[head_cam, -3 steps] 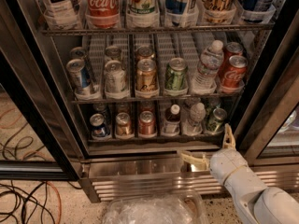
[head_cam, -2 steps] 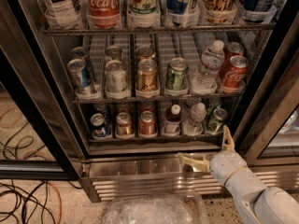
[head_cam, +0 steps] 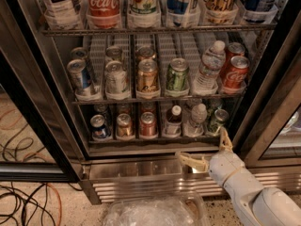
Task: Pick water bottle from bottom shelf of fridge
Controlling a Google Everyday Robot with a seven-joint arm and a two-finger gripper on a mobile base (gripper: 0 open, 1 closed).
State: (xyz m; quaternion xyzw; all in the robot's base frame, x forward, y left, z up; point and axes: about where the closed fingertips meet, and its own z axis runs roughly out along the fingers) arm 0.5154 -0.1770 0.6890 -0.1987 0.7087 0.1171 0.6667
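Observation:
The fridge (head_cam: 141, 169) stands open in front of me with three racks of cans and bottles. On the bottom shelf (head_cam: 155, 139), the small clear water bottle (head_cam: 196, 120) with a white cap stands upright in the second lane from the right. It sits between a small bottle of dark liquid (head_cam: 174, 122) and a green can (head_cam: 217, 121). My gripper (head_cam: 207, 149) is open and empty. It hangs just below and in front of the shelf's right end, slightly right of the water bottle and not touching it.
A taller clear labelled bottle (head_cam: 209, 68) stands on the middle rack with several cans. Three cans (head_cam: 123, 125) fill the bottom shelf's left lanes. The black door frame (head_cam: 263, 88) is close on the right. A clear plastic tray (head_cam: 155, 212) and cables (head_cam: 23, 201) lie on the floor.

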